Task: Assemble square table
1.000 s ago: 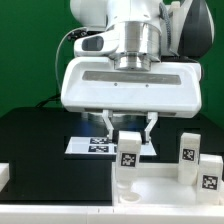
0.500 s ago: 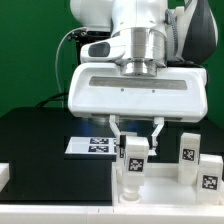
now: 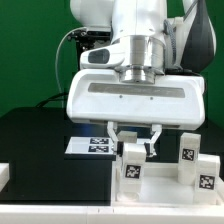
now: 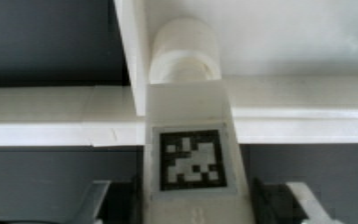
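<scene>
The square table's top (image 3: 165, 185) lies low at the near right of the exterior view, a white tray with a raised rim, on the black work surface (image 3: 40, 140); a tagged white leg (image 3: 132, 162) stands upright over it, pinched between the fingers of the gripper (image 3: 134, 141), one finger on each side of the block; two more tagged legs (image 3: 187, 152) (image 3: 206, 172) stand to the exterior view's right, near the held one but apart from it; the marker board (image 3: 88, 146) lies flat farther back, to the exterior view's left of the gripper; in the wrist view the leg (image 4: 194, 130) runs up the middle with its tag facing the camera, crossing the top's white rim (image 4: 51, 105).
</scene>
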Robot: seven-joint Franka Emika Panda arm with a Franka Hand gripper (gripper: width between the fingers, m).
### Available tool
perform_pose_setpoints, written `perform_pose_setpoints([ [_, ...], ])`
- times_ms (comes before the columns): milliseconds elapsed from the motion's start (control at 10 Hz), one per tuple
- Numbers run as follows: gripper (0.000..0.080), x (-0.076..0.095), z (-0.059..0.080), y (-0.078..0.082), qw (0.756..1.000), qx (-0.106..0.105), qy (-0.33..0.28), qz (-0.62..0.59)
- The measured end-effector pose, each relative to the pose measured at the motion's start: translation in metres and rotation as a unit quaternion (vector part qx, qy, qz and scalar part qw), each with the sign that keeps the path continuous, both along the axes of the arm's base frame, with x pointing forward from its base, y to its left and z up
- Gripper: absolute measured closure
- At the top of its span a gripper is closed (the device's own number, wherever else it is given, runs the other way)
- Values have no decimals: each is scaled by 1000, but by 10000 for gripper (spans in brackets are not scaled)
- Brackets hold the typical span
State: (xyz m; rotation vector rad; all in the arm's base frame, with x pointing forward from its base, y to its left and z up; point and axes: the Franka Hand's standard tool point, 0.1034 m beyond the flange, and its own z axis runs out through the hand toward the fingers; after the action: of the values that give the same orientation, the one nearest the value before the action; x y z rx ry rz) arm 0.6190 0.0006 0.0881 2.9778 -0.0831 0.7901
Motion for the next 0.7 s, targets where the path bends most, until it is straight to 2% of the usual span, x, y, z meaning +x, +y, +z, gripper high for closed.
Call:
perform_pose_setpoints([
  [400,514,0,-1,0,1000,-2,-3,0],
  [500,465,0,-1,0,1000,-2,-3,0],
  [600,330,0,-1,0,1000,-2,-3,0],
  [700,330,0,-1,0,1000,-2,-3,0],
])
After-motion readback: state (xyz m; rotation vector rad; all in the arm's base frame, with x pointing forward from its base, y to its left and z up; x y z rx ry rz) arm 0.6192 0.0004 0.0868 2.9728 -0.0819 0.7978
